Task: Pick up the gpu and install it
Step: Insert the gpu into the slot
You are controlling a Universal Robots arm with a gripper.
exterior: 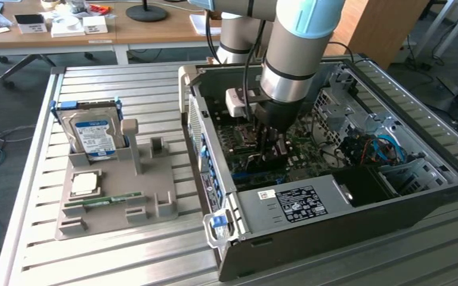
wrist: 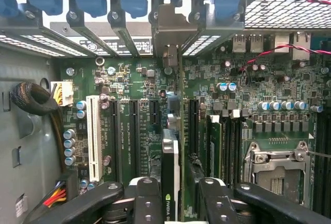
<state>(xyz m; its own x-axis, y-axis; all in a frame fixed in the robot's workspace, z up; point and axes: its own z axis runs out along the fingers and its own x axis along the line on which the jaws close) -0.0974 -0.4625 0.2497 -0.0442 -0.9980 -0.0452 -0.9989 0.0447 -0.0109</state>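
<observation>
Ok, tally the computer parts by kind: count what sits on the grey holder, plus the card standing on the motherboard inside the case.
Hard drive: 1
Silver square chip: 1
RAM stick: 1
gpu: 1
Total: 4

Arm links: silver-grey cylinders with pale blue joint caps, black ring bands.
Wrist: black block above the gripper (exterior: 273,140), white box clipped beside it.
Cable: black, running alongside the arm link above the white box.
Fingers (wrist: 148,203): black, thick, several round screw recesses each.
</observation>
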